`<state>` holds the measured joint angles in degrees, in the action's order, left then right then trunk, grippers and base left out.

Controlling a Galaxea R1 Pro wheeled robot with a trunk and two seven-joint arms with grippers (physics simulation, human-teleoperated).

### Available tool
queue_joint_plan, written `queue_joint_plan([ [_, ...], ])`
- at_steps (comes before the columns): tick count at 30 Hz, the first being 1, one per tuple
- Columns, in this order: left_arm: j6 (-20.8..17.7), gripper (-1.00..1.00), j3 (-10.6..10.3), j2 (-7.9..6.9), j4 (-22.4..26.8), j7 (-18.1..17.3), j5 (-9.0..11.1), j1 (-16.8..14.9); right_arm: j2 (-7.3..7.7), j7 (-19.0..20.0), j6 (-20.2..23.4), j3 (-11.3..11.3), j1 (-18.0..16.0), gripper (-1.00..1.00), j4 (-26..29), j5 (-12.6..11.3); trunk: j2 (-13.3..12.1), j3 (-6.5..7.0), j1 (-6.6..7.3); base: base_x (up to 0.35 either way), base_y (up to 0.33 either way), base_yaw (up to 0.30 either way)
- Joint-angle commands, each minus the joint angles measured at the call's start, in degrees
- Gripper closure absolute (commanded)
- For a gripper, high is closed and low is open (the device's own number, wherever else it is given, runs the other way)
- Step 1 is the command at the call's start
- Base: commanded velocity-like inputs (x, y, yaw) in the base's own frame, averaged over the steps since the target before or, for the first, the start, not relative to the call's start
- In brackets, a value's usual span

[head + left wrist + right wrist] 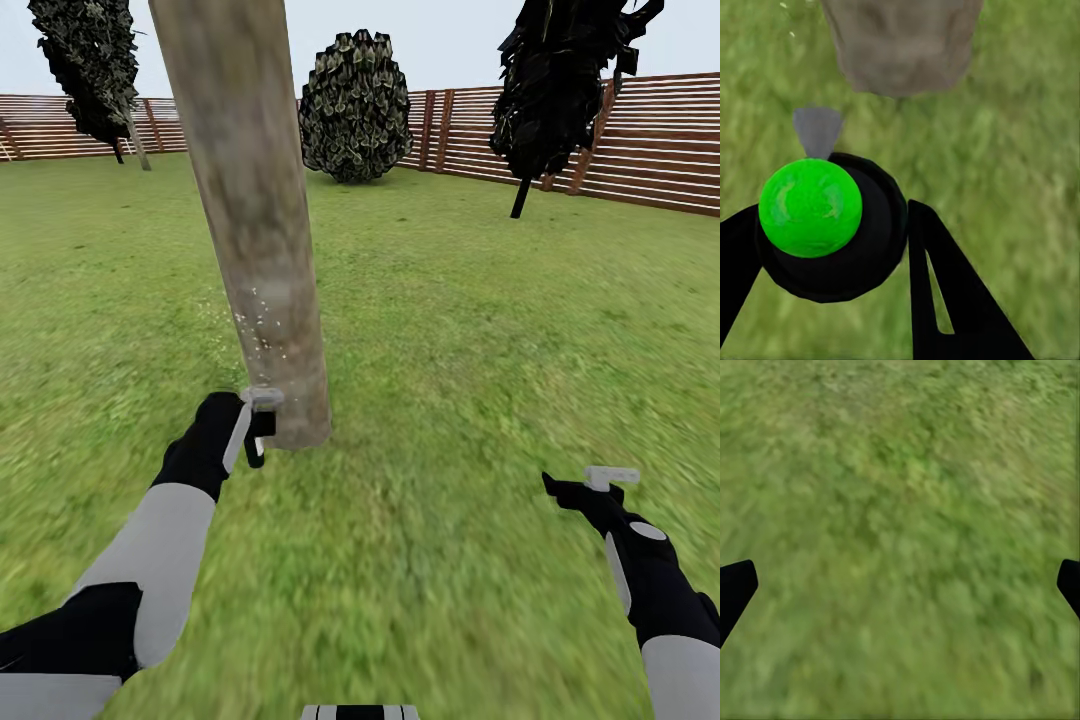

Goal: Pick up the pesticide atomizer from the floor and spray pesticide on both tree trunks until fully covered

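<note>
A flat green lawn (480,330) stretches back to a brown fence of horizontal wooden slats (660,140) under a pale, overcast sky (450,40). A rounded leafy shrub (355,105) stands before the fence, with dark thin-trunked trees to its left (90,70) and right (555,85).

Lawn (480,330) w/ tree trunk (255,210)

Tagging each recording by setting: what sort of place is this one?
A fenced garden, outdoors: green lawn, a slatted wooden fence at the back, and a thick tree trunk close ahead with shrubs beyond.
</note>
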<state>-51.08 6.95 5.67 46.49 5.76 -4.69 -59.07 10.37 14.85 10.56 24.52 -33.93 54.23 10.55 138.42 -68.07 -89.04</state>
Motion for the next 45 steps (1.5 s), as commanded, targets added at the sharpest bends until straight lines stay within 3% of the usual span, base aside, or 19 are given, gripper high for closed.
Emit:
queue_joint_plan([
  [1,1.05,1.00,-0.01,0.03,0.00,0.27,-0.02,1.72,0.00,0.02,-0.01,0.00,0.00,-1.00,0.00,0.00,0.00,0.01,0.01,0.000,0.000,0.000],
  [5,3.96,1.00,0.05,0.04,0.07,0.69,-0.05,5.63,0.01,1.93,-0.03,-0.06,0.00,-1.00,0.15,-0.01,0.00,0.01,0.01,0.000,0.000,0.000],
  [6,6.26,1.00,0.07,0.04,0.07,1.57,-0.04,7.70,0.01,4.13,-0.04,-0.04,0.00,-1.00,0.16,0.06,0.00,0.01,0.01,0.000,0.000,0.000],
  [9,11.41,1.00,0.08,0.10,-1.56,2.22,0.12,10.92,0.01,5.63,-0.02,-0.03,0.00,-1.00,0.04,0.15,0.00,0.01,0.01,0.000,0.000,0.000],
  [10,12.78,1.00,0.08,0.11,-2.71,2.34,0.10,11.29,0.01,5.72,-0.01,-0.04,0.00,-1.00,-0.02,0.16,0.00,0.01,0.01,0.000,0.000,0.000],
  [12,17.51,1.00,0.29,-0.02,-10.17,3.01,0.01,11.97,0.01,5.96,0.06,-0.05,0.00,-1.00,-0.11,0.16,0.00,0.01,0.01,0.000,0.000,0.000],
  [16,23.35,1.00,0.29,-0.04,-11.69,3.16,-0.01,12.67,0.01,6.04,0.06,-0.09,0.00,-1.00,0.07,0.17,0.00,0.01,0.01,0.001,0.000,0.000],
  [29,24.10,1.00,0.22,0.00,-11.69,3.27,0.03,12.76,0.24,5.84,-0.01,0.12,0.00,-1.00,0.17,0.17,0.00,-0.51,0.01,0.142,-0.207,0.098],
  [34,24.10,1.00,0.17,0.04,-11.76,3.36,0.11,12.76,0.35,5.96,0.07,2.90,0.00,-1.00,0.05,0.17,0.00,-0.80,0.01,0.144,-0.261,0.142],
  [45,24.19,1.00,0.25,0.05,-11.87,3.38,0.20,12.76,0.28,5.98,-0.01,3.25,0.00,-1.00,-0.17,0.20,0.00,-0.84,0.01,0.190,-0.257,0.040],
])
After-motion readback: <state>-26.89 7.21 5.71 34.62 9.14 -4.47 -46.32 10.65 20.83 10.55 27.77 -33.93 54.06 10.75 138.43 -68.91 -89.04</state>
